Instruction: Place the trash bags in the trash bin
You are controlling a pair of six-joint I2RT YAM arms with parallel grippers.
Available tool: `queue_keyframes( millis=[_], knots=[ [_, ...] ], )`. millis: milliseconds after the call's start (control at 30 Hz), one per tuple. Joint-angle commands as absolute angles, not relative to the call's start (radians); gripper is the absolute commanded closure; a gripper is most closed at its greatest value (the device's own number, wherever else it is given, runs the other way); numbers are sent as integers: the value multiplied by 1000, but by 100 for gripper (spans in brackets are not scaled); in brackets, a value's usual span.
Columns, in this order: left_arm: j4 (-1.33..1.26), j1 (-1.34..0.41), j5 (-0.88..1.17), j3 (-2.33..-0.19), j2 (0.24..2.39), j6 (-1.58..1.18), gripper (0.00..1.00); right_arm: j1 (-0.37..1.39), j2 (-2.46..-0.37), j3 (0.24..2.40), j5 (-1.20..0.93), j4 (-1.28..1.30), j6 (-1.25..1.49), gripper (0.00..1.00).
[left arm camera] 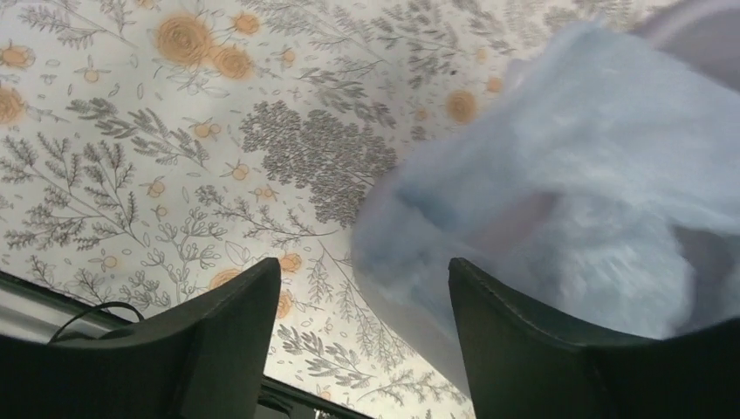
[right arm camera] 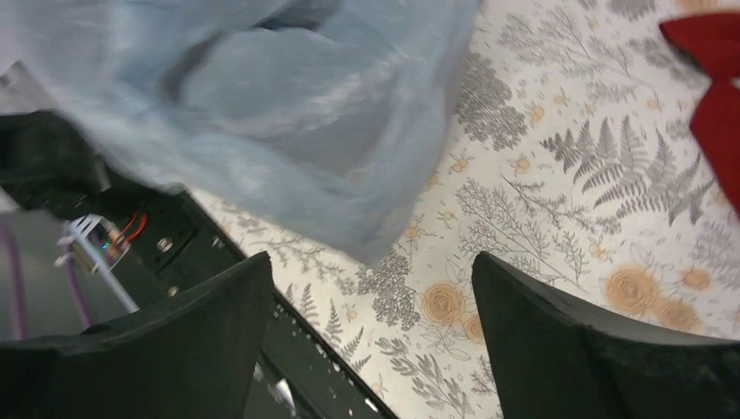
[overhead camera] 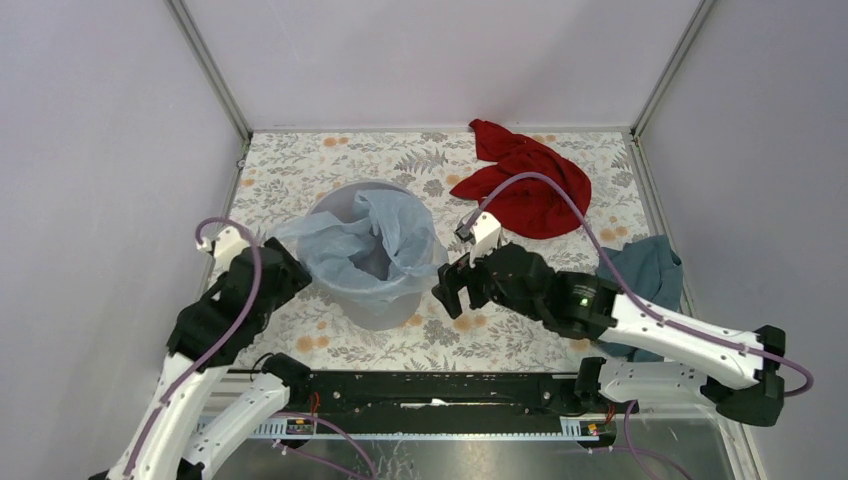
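The pale-blue translucent trash bag [overhead camera: 365, 250] lies draped in and over the light-grey round trash bin [overhead camera: 340, 200], hanging down its near and left sides. It fills the right of the left wrist view [left arm camera: 567, 192] and the top of the right wrist view [right arm camera: 262, 105]. My left gripper [overhead camera: 285, 270] is open and empty just left of the bin, with the bag's edge ahead of its fingers [left arm camera: 524, 340]. My right gripper [overhead camera: 448, 290] is open and empty just right of the bin, over the floral cloth.
A floral tablecloth [overhead camera: 560, 160] covers the table. A red cloth [overhead camera: 525, 185] lies at the back right, and a dark teal cloth [overhead camera: 645, 275] lies at the right edge under the right arm. The black base rail [overhead camera: 430, 390] runs along the near edge.
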State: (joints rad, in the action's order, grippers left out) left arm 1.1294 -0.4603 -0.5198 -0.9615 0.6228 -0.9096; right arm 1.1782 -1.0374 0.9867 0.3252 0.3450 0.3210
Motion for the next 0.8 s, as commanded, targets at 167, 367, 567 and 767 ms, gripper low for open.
queue_keyframes(
  millis=[167,367,567,767],
  knots=[
    [1268,-457,-444,-1200,462,-907,1,1178,-1121,1412,120,666,135,0],
    [1173,-457,-396,-1286,551,-738,1,1181,-1360,1710,148,733,120,0],
    [1048,-457,-380,-1319,725,-499,1,1228,-1596,1941,363,795,180,0],
    [964,-456,-449,-1311,831,-448,1,1292,-1837,2174,711,938,191,12]
  ],
)
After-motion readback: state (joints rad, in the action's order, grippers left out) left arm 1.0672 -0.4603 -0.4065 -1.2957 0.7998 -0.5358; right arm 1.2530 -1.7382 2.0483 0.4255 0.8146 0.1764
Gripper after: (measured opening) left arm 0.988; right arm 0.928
